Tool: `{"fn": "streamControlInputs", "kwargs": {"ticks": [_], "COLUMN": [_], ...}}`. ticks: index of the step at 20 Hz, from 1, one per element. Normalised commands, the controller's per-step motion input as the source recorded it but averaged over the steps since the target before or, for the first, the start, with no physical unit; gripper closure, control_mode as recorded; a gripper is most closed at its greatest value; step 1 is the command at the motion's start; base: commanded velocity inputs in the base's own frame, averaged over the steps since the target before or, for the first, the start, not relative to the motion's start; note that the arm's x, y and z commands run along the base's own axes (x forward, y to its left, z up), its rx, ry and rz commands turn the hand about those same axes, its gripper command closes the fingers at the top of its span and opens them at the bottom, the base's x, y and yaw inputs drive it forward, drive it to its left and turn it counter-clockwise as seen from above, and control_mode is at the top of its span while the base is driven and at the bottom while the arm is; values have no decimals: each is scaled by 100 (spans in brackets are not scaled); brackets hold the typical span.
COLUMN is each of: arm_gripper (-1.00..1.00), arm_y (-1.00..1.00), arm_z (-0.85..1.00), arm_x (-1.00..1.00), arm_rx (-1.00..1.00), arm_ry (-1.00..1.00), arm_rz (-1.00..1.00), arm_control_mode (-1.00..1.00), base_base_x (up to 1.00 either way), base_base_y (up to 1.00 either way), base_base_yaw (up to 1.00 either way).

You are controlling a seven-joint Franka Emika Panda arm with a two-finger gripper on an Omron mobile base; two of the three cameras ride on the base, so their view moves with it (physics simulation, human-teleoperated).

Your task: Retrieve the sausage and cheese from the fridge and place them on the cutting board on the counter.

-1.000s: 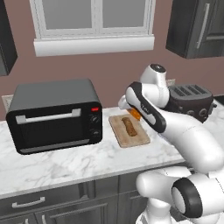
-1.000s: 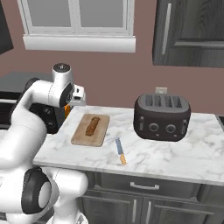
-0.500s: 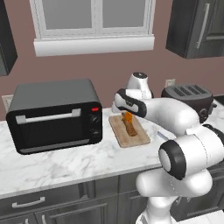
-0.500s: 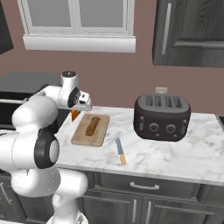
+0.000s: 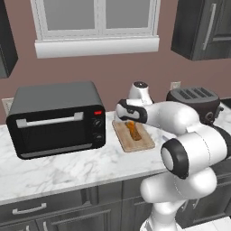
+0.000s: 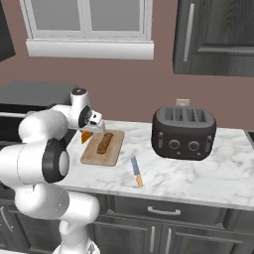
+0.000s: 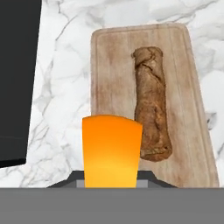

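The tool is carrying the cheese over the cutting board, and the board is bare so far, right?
Not quite: the cutting board is not bare. The hand view shows a mottled brown log already lying on it. The rest holds: the tool carries the cheese above the board's near end.

cheese (image 6: 87,136) held over cutting board (image 6: 103,149) edge | knife (image 6: 136,171) beside board

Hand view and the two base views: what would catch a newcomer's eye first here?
The bright orange cheese stands out, pinched in the shut gripper just above the near left part of the cutting board. On the board lies a mottled brown log, lengthwise. Around them on the counter sit a black toaster oven, a dark toaster and a small knife.
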Motion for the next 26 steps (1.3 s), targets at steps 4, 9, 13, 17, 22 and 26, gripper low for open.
{"fn": "streamControlInputs", "kwargs": {"ticks": [4, 9, 13, 17, 22, 26], "arm_gripper": [100, 100, 100, 100, 100, 100], "arm_y": [0, 5, 17, 1, 0, 0], "arm_z": [-52, -47, -28, -15, -14, -17], "arm_x": [15, 36, 47, 45, 40, 44], "arm_rx": [-1, -3, -3, -1, -1, 0], "arm_ry": [0, 0, 0, 0, 0, 4], "arm_rz": [-3, 0, 0, 0, 0, 0], "arm_control_mode": [-100, -100, -100, -100, -100, -100], "base_base_x": [0, 0, 0, 0, 0, 0], "base_base_y": [0, 0, 0, 0, 0, 0], "base_base_yaw": [0, 0, 0, 0, 0, 0]}}
